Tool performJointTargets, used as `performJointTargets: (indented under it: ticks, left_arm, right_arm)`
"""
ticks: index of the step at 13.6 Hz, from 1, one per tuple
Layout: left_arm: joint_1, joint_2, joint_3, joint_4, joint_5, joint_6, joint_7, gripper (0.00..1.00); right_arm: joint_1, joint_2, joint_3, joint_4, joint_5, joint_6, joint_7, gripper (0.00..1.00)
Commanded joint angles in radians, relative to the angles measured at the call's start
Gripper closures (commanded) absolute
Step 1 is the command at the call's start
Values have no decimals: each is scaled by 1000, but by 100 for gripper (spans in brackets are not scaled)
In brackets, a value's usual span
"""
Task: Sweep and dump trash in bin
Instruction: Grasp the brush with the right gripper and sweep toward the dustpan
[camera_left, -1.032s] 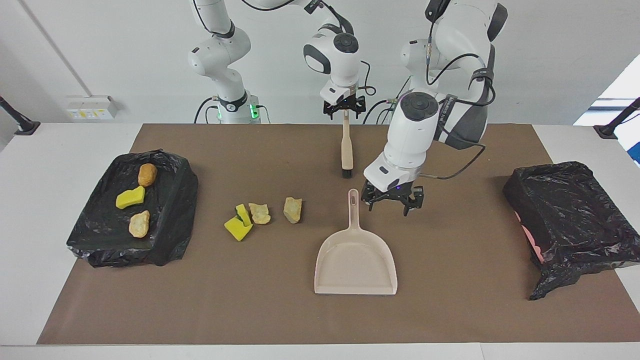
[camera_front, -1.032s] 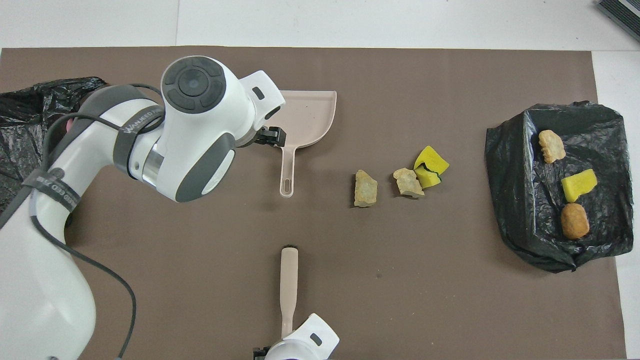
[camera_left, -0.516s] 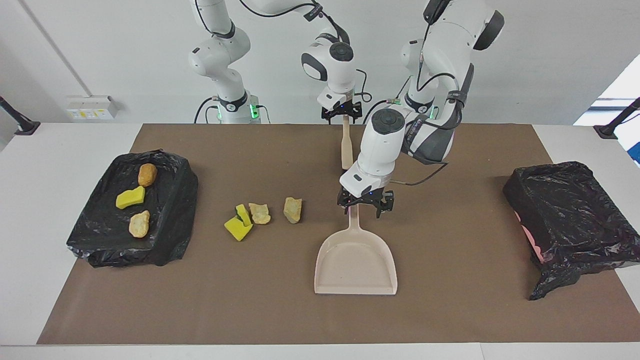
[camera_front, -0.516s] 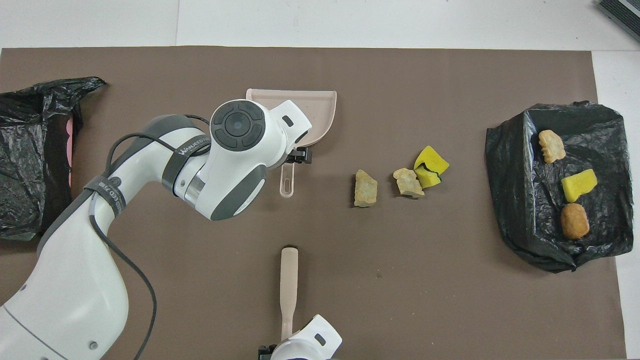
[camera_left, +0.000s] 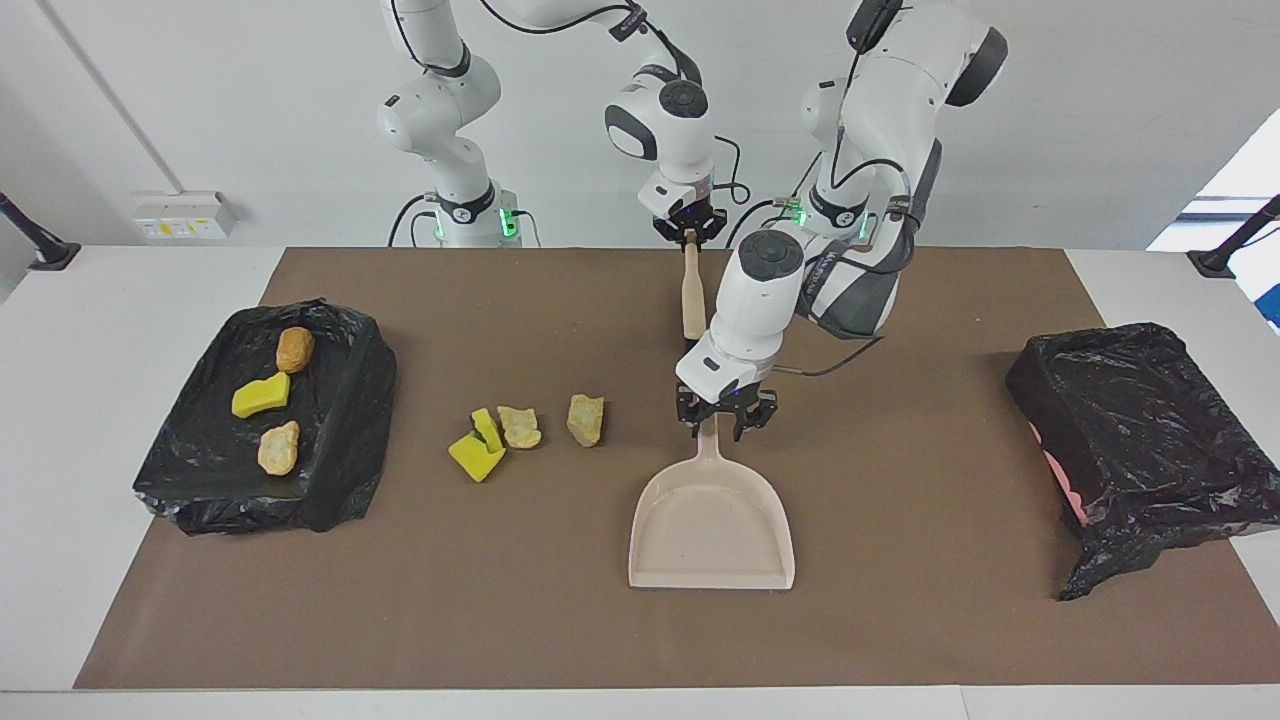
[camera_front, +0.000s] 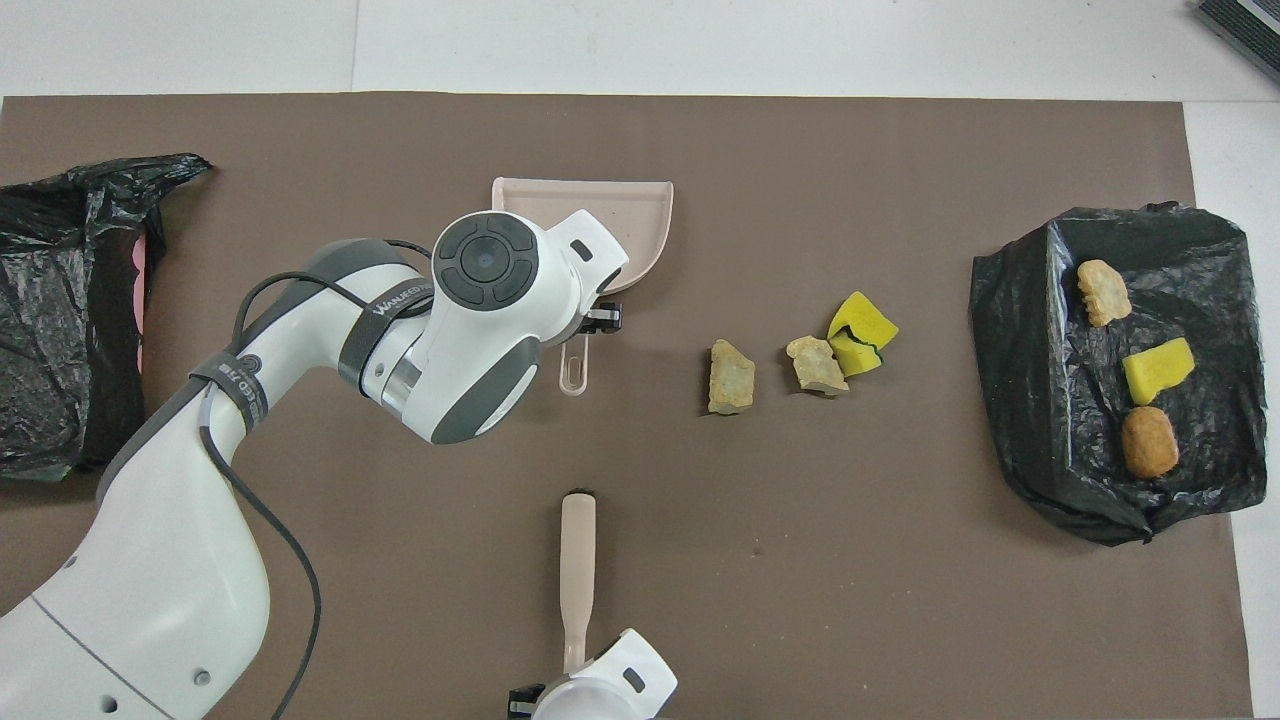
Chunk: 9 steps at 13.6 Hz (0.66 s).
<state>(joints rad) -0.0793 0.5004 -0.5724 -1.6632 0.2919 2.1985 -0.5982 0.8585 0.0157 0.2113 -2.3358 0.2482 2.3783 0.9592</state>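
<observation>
Trash (camera_left: 523, 427) lay in two lots: three scraps on the mat toward the right arm's end, three in the black-lined bin (camera_left: 345, 420) there. Left gripper (camera_left: 727, 417) sat at the dustpan (camera_left: 712, 520) handle, still closing on it, though the grip was partly hidden. Right gripper (camera_left: 688, 232) was closed on the brush (camera_left: 692, 295) handle's end. Both grips should be firm before lifting; loose scraps lay beside the dustpan handle, apart from both grippers.

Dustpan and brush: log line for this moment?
left end effector: on dustpan handle | right end effector: shut on brush | three scraps unswept
</observation>
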Motion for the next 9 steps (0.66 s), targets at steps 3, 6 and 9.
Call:
performJointTargets:
  ticks: [3, 6, 9]
  left_arm:
    - [18, -17, -21, -27, 13, -3, -22, 88]
    - [26, -40, -20, -24, 23, -26, -6, 100]
    - [47, -98, -18, -26, 21, -117, 172, 100]
  right_arm:
    - [-33, -28, -13, 24, -113, -95, 27, 100]
    - [-143, -170, -13, 23, -144, -270, -77, 100]
    - [-261, -284, -15, 24, -151, -445, -233, 100]
